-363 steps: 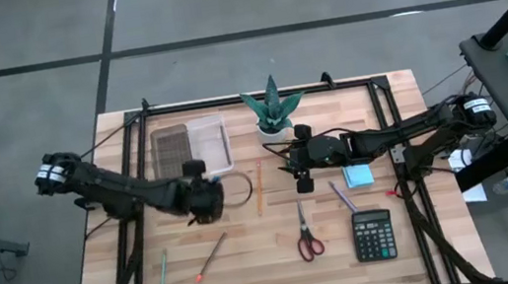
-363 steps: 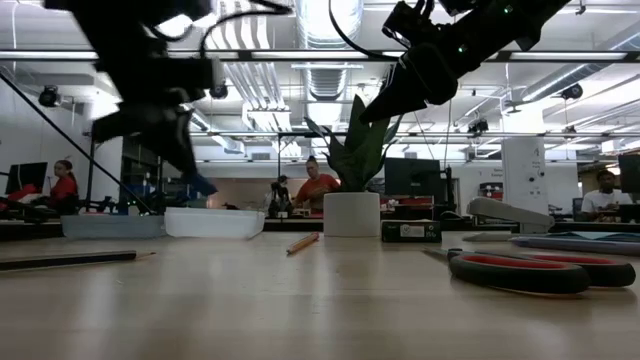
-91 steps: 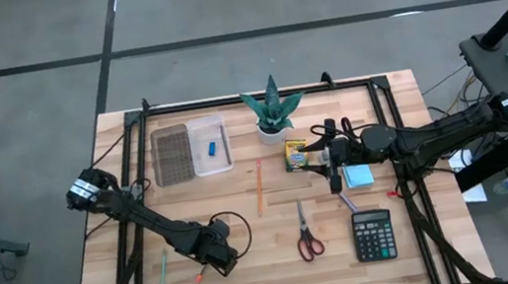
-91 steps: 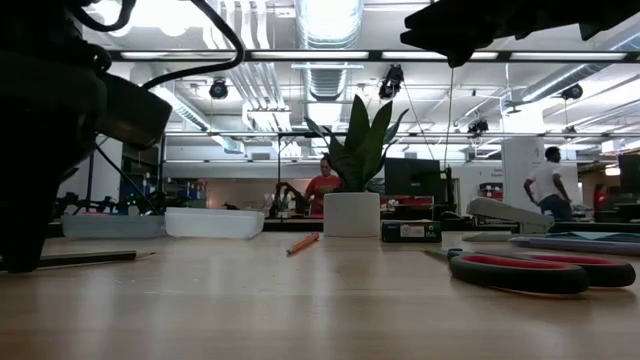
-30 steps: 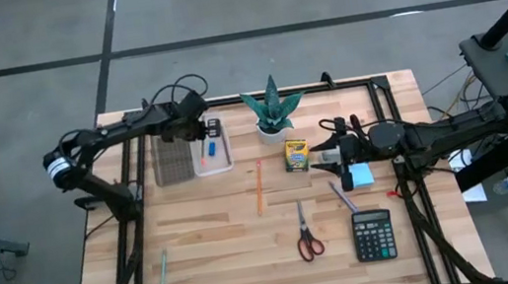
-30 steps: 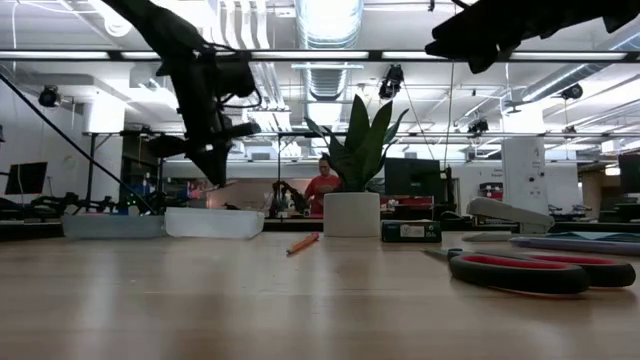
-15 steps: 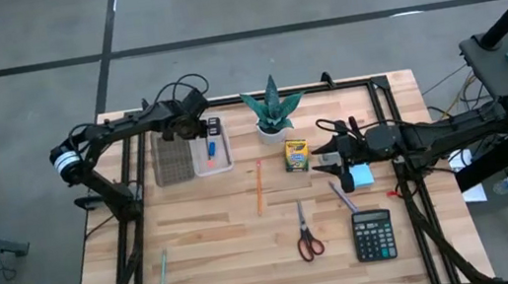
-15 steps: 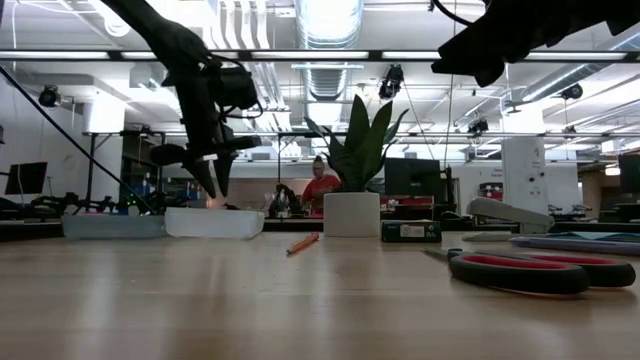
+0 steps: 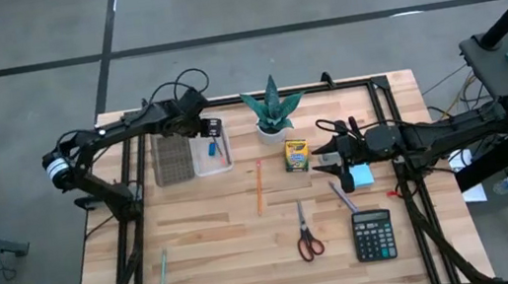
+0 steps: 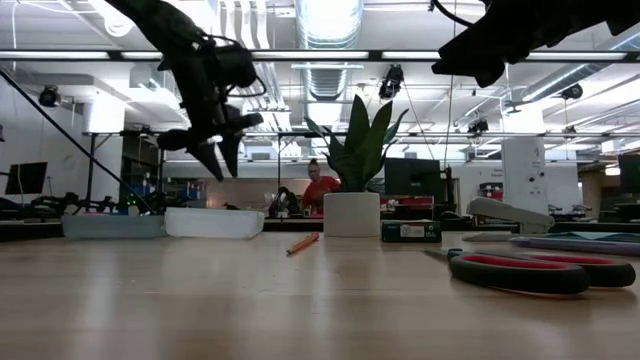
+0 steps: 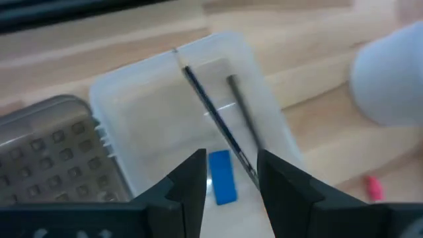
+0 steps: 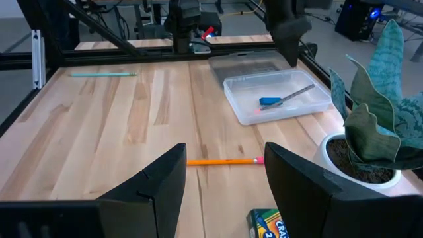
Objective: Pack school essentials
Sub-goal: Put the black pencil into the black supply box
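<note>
Since a second ago the left gripper (image 9: 213, 128) has let the dark pencil (image 11: 215, 119) drop; it is now lying in the clear tray (image 9: 211, 155) beside the blue piece (image 11: 222, 174), and the jaws are hanging apart above it. The right gripper (image 9: 324, 155) is hovering near the crayon box (image 9: 296, 154), jaws apart and empty. Scissors (image 9: 306, 235), sticky pad (image 9: 359, 176), orange pencil (image 9: 258, 185) and green pencil (image 9: 161, 279) are lying on the table (image 9: 243, 278).

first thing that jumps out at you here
The left gripper hangs open above the clear tray at the table's far left, where a dark pencil and a small blue piece lie inside. Mid-table, red-handled scissors lie near the calculator.
</note>
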